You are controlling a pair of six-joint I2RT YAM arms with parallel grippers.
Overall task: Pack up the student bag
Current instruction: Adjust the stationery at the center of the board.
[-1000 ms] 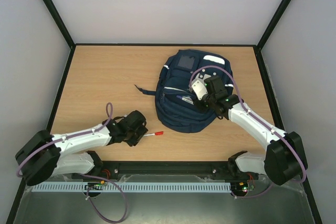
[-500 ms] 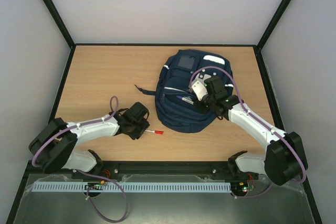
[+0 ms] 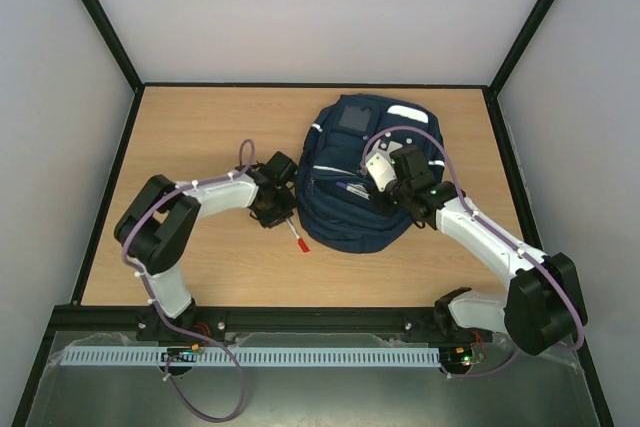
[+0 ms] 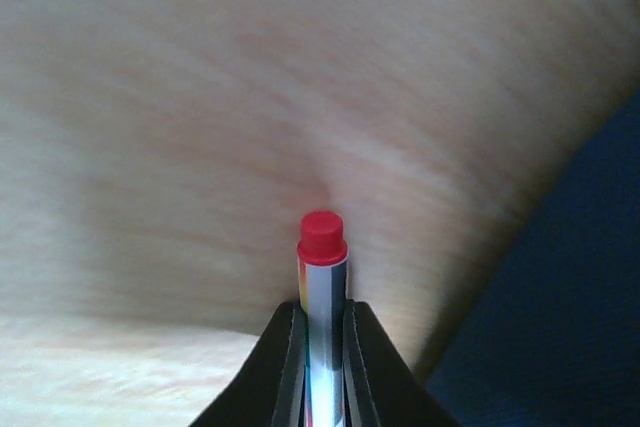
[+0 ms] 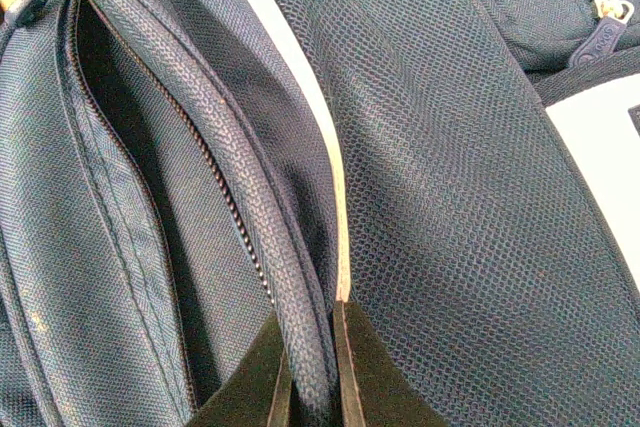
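Observation:
The student bag (image 3: 345, 212), a navy-blue backpack with white strips, lies flat on the table at centre right. My left gripper (image 3: 284, 218) is shut on a silver pen with a red cap (image 3: 298, 239), held just left of the bag's lower left edge; in the left wrist view the pen (image 4: 322, 282) stands between the closed jaws above the wood. My right gripper (image 3: 384, 195) is shut on the piped edge of the bag's unzipped pocket (image 5: 265, 247), with the pocket gap dark to the left. A purple pen (image 3: 350, 187) pokes from the pocket.
The wooden table (image 3: 190, 147) is ringed by a black frame (image 3: 310, 85) and grey walls. A loose bag strap (image 3: 272, 171) lies left of the bag. A slotted rail (image 3: 300, 357) runs along the near edge.
My left arm has swung from the near left toward the bag, carrying the red-capped pen to the bag's left edge. The right gripper has kept its hold on the pocket edge.

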